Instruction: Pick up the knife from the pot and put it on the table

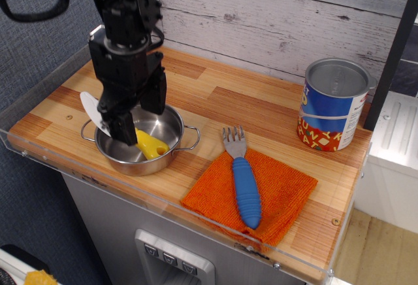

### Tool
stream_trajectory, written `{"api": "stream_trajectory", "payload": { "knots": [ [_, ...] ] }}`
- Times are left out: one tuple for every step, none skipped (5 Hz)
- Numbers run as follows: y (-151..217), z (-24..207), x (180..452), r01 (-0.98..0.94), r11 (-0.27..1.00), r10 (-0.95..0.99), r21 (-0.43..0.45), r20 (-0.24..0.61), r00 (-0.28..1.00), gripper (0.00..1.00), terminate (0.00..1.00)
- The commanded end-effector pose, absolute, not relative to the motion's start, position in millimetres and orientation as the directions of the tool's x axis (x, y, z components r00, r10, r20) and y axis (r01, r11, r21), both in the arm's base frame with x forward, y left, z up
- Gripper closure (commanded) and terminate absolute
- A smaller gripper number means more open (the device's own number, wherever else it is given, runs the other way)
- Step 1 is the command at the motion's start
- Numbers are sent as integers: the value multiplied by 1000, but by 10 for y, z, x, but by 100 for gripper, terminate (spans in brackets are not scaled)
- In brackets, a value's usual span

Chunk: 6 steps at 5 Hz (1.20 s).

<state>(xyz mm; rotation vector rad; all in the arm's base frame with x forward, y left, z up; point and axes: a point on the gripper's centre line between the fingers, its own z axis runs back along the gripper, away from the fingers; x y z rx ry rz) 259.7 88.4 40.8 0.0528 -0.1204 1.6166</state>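
The knife lies across the steel pot (145,165) at the table's front left. Its yellow handle (152,146) rests inside the pot and its white blade (91,108) sticks out over the left rim. My black gripper (139,116) is down in the pot, right over the middle of the knife. Its jaws are open, one finger on the near side and one on the far side of the knife, and they hide where blade meets handle. The wooden table (255,105) is bare behind and to the left of the pot.
A blue-handled grey fork (243,185) lies on an orange cloth (284,190) right of the pot. A tall blue printed can (332,105) stands at the back right. Clear acrylic edges the tabletop.
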Motion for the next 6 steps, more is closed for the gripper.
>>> {"api": "stream_trajectory", "payload": {
  "knots": [
    [735, 305, 2551, -998, -51, 993, -35, 105, -54, 0, 0],
    [718, 235, 2560, -998, -59, 993, -19, 103, -61, 0, 0],
    [717, 191, 2566, -998, -59, 994, -2, 97, -59, 100, 0],
    [718, 175, 2570, -998, -66, 993, 3, 94, -65, 100, 0],
    [723, 241, 2561, -998, -63, 993, -13, 95, -64, 100, 0],
    [725, 417, 2569, -996, -76, 992, -35, 101, -79, 100, 0]
  ]
}}
